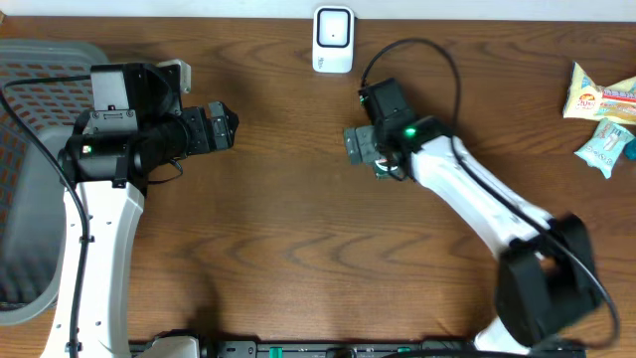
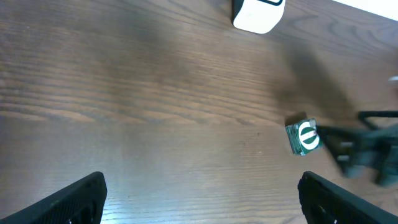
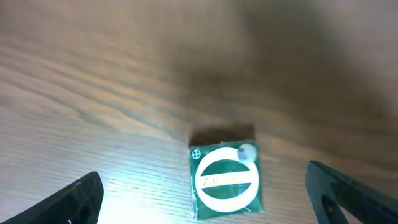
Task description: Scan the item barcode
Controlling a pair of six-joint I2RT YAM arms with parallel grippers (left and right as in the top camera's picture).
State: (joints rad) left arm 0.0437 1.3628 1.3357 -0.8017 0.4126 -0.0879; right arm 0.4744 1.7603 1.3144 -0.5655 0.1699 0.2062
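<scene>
The item, a small green packet with a white ring (image 3: 225, 180), lies on the wooden table between the wide-apart fingers of my right gripper (image 3: 211, 208). The gripper is open and neither finger touches the packet. Seen from overhead, the right gripper (image 1: 373, 154) stands over the packet in mid-table and hides most of it. The left wrist view shows the packet (image 2: 303, 137) off to the right, beside the dark right gripper (image 2: 367, 149). A white barcode scanner (image 1: 333, 40) stands at the table's far edge. My left gripper (image 1: 224, 127) is open and empty, pointing right.
A grey mesh basket (image 1: 30, 179) stands at the left edge. Two snack packets (image 1: 601, 94) (image 1: 606, 147) lie at the far right. The scanner (image 2: 258, 14) shows at the top of the left wrist view.
</scene>
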